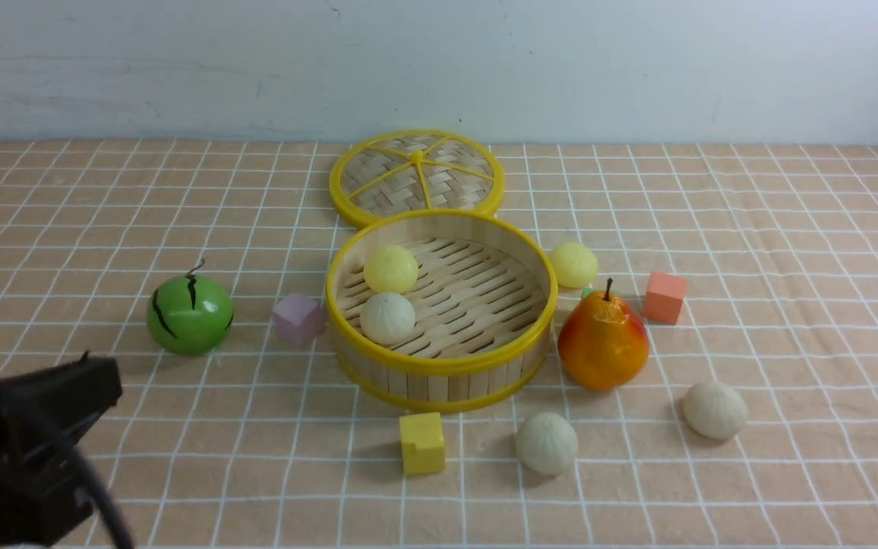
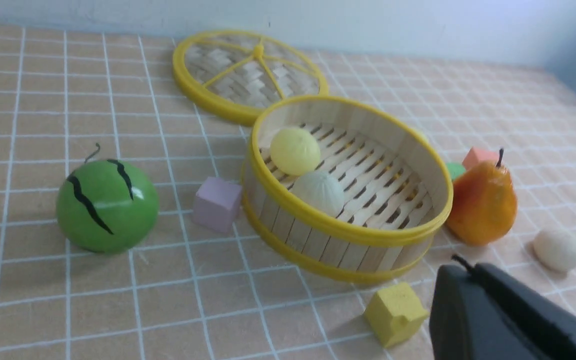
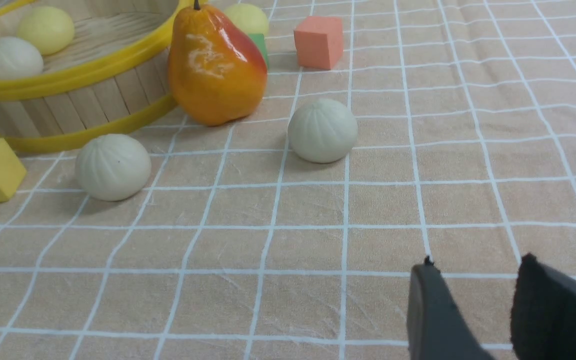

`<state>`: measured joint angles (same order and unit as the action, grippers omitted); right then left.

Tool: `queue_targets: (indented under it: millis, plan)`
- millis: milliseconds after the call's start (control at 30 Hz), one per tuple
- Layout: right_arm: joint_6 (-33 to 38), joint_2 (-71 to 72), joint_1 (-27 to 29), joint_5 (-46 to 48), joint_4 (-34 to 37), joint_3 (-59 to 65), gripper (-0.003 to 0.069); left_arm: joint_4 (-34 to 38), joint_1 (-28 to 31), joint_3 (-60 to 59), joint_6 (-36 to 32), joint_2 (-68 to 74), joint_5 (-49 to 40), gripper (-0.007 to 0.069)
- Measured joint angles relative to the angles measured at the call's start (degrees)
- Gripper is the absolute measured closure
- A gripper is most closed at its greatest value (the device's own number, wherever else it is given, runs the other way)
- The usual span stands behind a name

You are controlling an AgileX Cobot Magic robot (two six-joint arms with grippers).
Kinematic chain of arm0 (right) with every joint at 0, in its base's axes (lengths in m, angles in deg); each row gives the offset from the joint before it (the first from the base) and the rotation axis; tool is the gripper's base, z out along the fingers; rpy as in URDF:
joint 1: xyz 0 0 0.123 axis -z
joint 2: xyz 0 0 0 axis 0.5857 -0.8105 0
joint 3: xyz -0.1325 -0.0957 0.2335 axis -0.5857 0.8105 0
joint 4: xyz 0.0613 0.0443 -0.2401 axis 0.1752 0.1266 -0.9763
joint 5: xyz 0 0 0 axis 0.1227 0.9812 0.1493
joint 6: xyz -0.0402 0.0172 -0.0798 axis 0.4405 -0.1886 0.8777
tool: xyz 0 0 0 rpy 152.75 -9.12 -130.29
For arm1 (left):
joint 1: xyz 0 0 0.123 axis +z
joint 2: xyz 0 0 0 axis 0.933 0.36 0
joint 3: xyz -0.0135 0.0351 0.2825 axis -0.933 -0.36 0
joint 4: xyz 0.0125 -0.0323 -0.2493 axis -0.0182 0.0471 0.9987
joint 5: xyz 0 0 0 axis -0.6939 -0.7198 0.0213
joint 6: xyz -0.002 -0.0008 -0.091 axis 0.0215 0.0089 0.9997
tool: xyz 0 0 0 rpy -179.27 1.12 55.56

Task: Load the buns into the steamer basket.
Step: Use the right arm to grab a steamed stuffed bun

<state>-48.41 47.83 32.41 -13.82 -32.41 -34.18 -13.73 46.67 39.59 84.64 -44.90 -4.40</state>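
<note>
The left pincer (image 2: pixel 460 267) is closed tight, the right pincer (image 3: pixel 475 265) parted.

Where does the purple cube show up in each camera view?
Front view: the purple cube sits between the green striped ball and the steamer basket, right beside the basket's wall.
Left wrist view: the cube, again between ball and basket.
Right wrist view: not in it.
Shared landmark: the steamer basket.

Peach checked tablecloth (image 1: pixel 789 229), on which are set: bamboo steamer basket (image 1: pixel 439 381), centre; woven lid (image 1: pixel 416 175), far; green striped ball (image 1: pixel 189 314), left; pleated off-white buns (image 1: pixel 546 443) (image 1: pixel 715 410), near right.
</note>
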Motion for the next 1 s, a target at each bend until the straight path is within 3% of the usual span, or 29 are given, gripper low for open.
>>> queue_targets:
  millis: [167,500,1000]
  plan:
    - [0.0,0.0,0.0,0.0,0.0,0.0,0.042,1.21,0.0,-9.5,0.0,-12.85,7.06,0.0638]
    - [0.0,0.0,0.0,0.0,0.0,0.0,0.042,1.44,0.0,-21.33,0.0,-24.16,8.8,0.0638]
    - [-0.06,0.0,0.0,-0.52,0.17,0.0,0.042,1.44,0.0,-23.82,0.19,-24.33,-4.73,0.0638]
